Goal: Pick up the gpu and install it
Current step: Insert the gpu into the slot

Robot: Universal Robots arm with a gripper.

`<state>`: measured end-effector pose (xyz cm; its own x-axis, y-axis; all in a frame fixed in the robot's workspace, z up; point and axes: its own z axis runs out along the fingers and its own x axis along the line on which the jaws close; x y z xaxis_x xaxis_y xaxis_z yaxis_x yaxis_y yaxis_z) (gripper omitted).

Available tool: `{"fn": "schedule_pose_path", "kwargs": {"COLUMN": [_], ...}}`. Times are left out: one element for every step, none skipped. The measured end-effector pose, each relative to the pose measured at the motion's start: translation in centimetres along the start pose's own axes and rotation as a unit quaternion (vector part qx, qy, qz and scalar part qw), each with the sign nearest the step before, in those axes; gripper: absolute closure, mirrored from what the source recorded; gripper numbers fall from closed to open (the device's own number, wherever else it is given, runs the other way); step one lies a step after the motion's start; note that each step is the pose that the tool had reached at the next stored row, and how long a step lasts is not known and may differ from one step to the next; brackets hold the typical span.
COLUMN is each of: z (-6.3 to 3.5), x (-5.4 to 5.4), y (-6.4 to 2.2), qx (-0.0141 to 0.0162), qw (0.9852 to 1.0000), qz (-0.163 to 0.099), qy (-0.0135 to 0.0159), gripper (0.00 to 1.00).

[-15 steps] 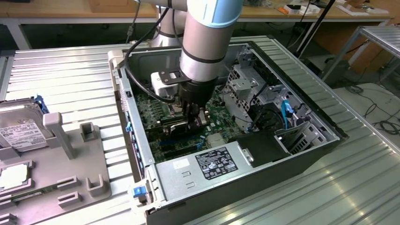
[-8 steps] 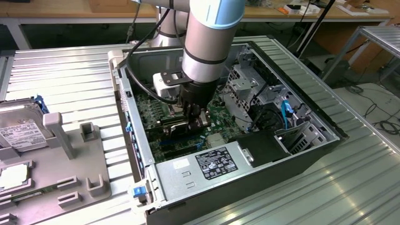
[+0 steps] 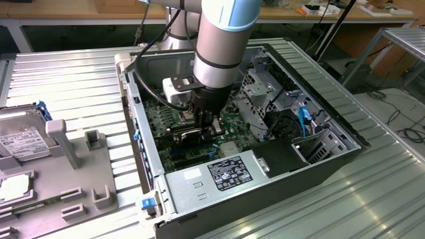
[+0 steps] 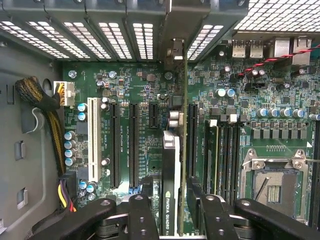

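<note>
Exterior view: a big grey robot arm (image 3: pixel 222 45) reaches down into an open computer case (image 3: pixel 319 164) that lies on its side on a metal table (image 3: pixel 73 84). The gripper (image 3: pixel 206 130) is low inside the case, right over the green motherboard (image 3: pixel 159 117). A silver power supply (image 3: pixel 219 177) with a black sticker sits in the case just in front of the gripper. On the exterior view's left, a grey holder tray (image 3: pixel 73 164) stands on the table, and a silver hard drive (image 3: pixel 20 137) with a white label rests in it.

In the wrist view, the gpu (image 4: pixel 175 165) stands on its thin edge in the motherboard (image 4: pixel 270 100), set among the long black slots (image 4: pixel 134 145). It runs straight up to the back wall of the case, where its metal end meets the slotted grill (image 4: pixel 172 52). White letters show on its dark side. The two black fingers (image 4: pixel 142 200) of the gripper (image 4: pixel 170 197) sit one on each side of the card, near its closest end. I can see a small gap between each finger and the card, so the claw looks loose around it, not squeezing it. A white slot (image 4: pixel 92 137) and a bundle of wires (image 4: pixel 47 107) lie off to one side, and the empty chip socket (image 4: pixel 272 185) is on the other side.
</note>
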<state>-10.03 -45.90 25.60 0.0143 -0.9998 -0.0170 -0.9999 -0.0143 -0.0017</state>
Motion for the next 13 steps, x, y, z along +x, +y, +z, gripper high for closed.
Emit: {"fn": "schedule_pose_path", "kwargs": {"z": [0.0,0.0,0.0,0.0,-0.01,-0.18,-0.5,-0.84,-1.18,-1.37,-1.57,-1.77,-1.94], "x": [0.0,0.0,0.0,0.0,0.0,0.0,0.0,0.0,0.0,0.0,0.0,0.0,0.0], "y": [0.0,0.0,0.0,0.0,0.0,0.01,0.0,0.0,0.0,0.0,0.0,0.0,0.0], "qx": [0.0,0.0,0.0,0.0,0.0,-0.0006,-0.0019,-0.0032,-0.0041,-0.0045,-0.0047,-0.0047,-0.0047], "qw": [1.0,1.0,1.0,1.0,1.0,1.0,1.0,1.0,1.0,1.0,1.0,1.0,1.0], "qz": [0.0,0.0,0.0,0.0,0.0,0.0,0.0,0.0,0.0,0.0,0.0,0.0,0.0], "qy": [0.0,0.0,0.0,0.0,0.0001,0.0002,0.0001,0.0,-0.0001,0.0,0.0,0.0,0.0], "gripper": [0.6,0.6,0.6,0.6,0.6,0.6,0.6,0.6,0.6,0.6,0.6,0.6,0.6]}}
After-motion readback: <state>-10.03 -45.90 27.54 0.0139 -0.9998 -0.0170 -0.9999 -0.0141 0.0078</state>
